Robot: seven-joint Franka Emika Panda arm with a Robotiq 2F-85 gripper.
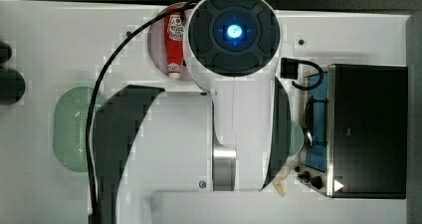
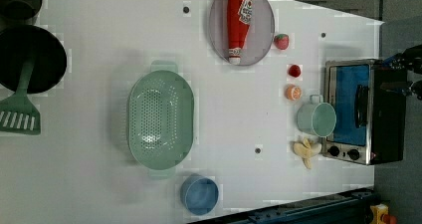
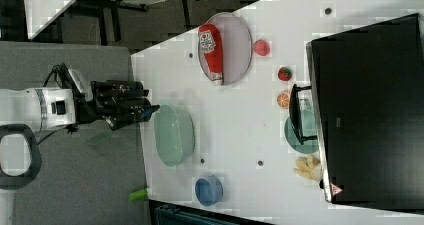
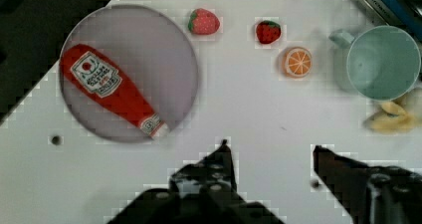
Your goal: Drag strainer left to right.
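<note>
- Strainer (image 2: 160,120): pale mint-green, oval, perforated bowl, resting upright on the white desk (image 2: 99,194). It sits toward the left view's left of centre, well apart from the oven at the left view's right edge.
- In the top view the strainer (image 1: 72,129) lies at the top view's left, partly hidden under the arm's dark cover.
- In the right view the strainer (image 3: 173,135) sits at the desk edge nearest the arm.
- Gripper (image 3: 150,110): hangs high above the desk, well clear of the strainer and touching nothing. The fingers (image 4: 221,157) stand apart and released in the wrist view, with bare desk between them and nothing grasped.
- Blue cup (image 2: 199,194): round, just beside the strainer's lower end in the left view, apart from it.
- Grey plate (image 2: 263,15) carries a red ketchup bottle (image 2: 238,25) lying on its side, cap pointing toward the left view's bottom.
- Teal mug (image 2: 318,118): stands in front of the toaster oven (image 2: 370,109), whose door is closed.
- Small toy foods between plate and mug in the left view: two strawberries (image 2: 281,41) (image 2: 294,70), an orange slice (image 2: 292,92), and a peeled banana (image 2: 307,149) beside the oven.
- Dark pan with a green spatula (image 2: 19,109) rests at the left view's far left.
</note>
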